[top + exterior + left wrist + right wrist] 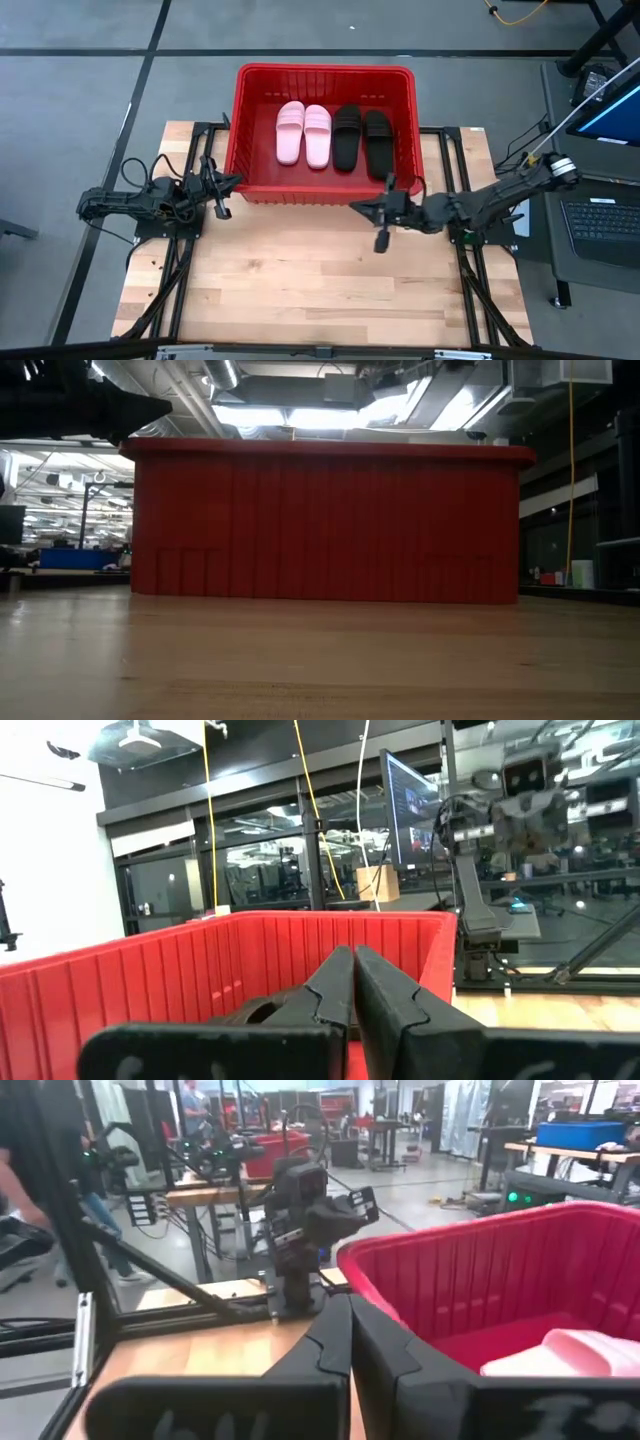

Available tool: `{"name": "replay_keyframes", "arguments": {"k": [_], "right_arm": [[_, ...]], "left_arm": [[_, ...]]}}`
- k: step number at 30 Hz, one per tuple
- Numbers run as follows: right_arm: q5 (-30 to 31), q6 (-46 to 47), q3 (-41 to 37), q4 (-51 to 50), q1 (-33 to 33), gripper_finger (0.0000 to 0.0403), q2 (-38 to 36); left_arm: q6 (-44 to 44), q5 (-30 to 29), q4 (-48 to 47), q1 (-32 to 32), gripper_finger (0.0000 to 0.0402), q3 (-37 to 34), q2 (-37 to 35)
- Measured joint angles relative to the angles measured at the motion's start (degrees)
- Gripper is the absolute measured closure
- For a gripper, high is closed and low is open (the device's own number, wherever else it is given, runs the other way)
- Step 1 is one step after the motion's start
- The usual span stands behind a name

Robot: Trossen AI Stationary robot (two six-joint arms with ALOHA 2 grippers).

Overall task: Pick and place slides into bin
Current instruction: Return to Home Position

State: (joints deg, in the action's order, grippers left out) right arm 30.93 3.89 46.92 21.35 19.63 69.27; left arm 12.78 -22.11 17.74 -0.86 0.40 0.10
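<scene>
The red bin [325, 75] stands at the table's far middle. Inside it lie two pale pink slides [304, 133] and two black slides [362, 138], side by side on the bin's floor. My left gripper [236, 181] is shut and empty, just outside the bin's near left corner. My right gripper [356, 207] is shut and empty, just in front of the bin's near wall, toward its right end. The bin also shows in the low view [325, 520], the left wrist view [200, 970] and the right wrist view [500, 1270], where a pink slide [570, 1352] shows.
Bare wooden table [320, 290] lies in front of the bin. A laptop and monitor [605, 215] stand off the table's right. A person [20, 1190] stands in the room beyond the table.
</scene>
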Motion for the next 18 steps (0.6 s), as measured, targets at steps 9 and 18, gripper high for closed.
{"name": "replay_keyframes", "arguments": {"k": [9,18], "right_arm": [[-3.3,-1.2,-19.0,8.1,2.7,0.0395,-13.5],[-14.5,2.5,-29.2,8.4,4.9,0.0395,-30.6]], "left_arm": [[0.0,0.1,0.0,0.0,0.0392,0.0,0.0],[0.0,0.1,0.0,0.0,0.039,0.0,0.0]]}}
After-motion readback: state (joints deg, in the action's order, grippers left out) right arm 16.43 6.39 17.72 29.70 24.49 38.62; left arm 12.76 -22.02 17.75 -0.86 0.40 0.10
